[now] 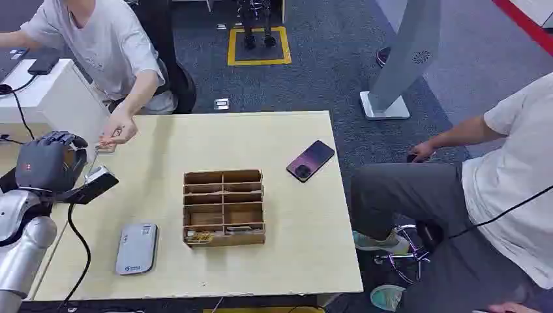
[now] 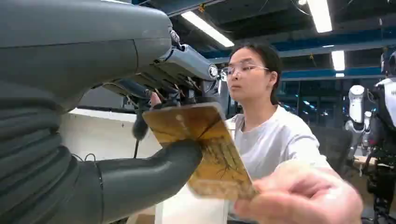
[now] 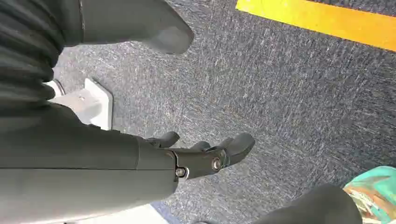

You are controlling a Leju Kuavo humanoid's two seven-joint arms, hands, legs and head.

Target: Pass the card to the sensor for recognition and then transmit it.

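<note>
Between left robot hand (image 2: 154, 140) and person's hand (image 2: 299, 198), one card (image 2: 205, 149)

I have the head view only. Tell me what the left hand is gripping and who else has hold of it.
Observer: The left hand pinches a gold card between its thumb and fingers; the left wrist view shows it plainly.
Operator: Report the other end of the card.
Observer: A person's hand grips the card's far end, so both hold it.
Operator: Now give me the right hand.
Observer: The right hand hangs above grey carpet, fingers apart, holding nothing.
</note>
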